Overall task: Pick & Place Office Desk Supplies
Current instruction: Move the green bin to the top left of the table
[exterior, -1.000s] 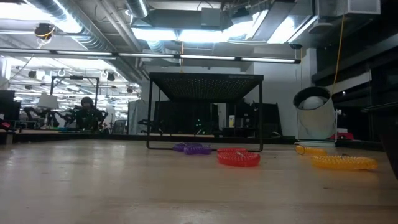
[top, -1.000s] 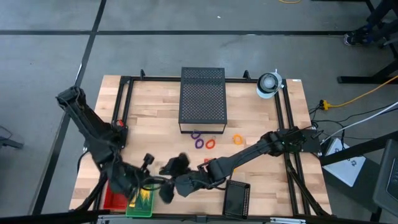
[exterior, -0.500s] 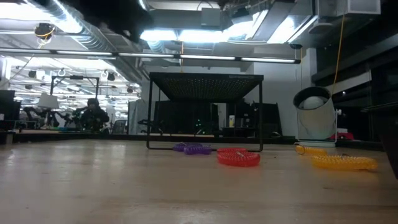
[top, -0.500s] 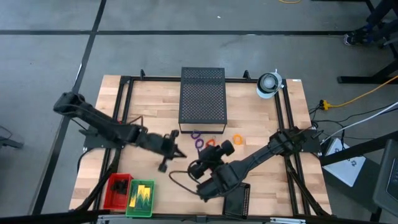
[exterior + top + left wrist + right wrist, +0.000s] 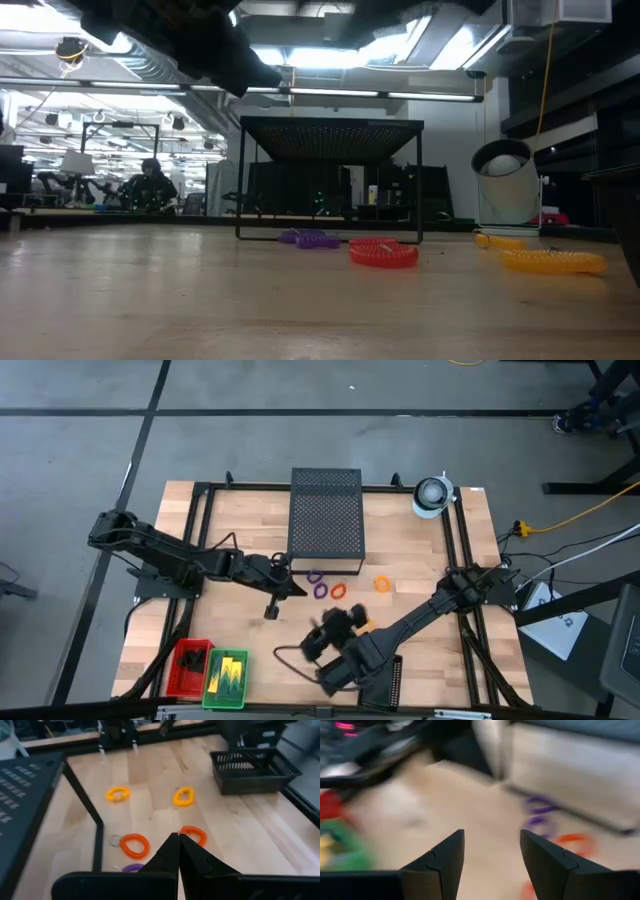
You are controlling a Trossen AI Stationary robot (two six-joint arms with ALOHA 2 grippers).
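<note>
The left hand (image 5: 178,851) is closed and empty above the thin orange rings (image 5: 134,845) on the wooden worktop (image 5: 240,540). The right hand (image 5: 490,865) is open, holding nothing, near the purple rings (image 5: 540,812).

The perforated box (image 5: 325,520) stands behind the rings (image 5: 338,590); bare wood lies open beside them.

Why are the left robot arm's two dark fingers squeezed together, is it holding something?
Shut and empty: in its wrist view the left gripper has its fingers pressed together with nothing between them, above the orange coiled rings.
</note>
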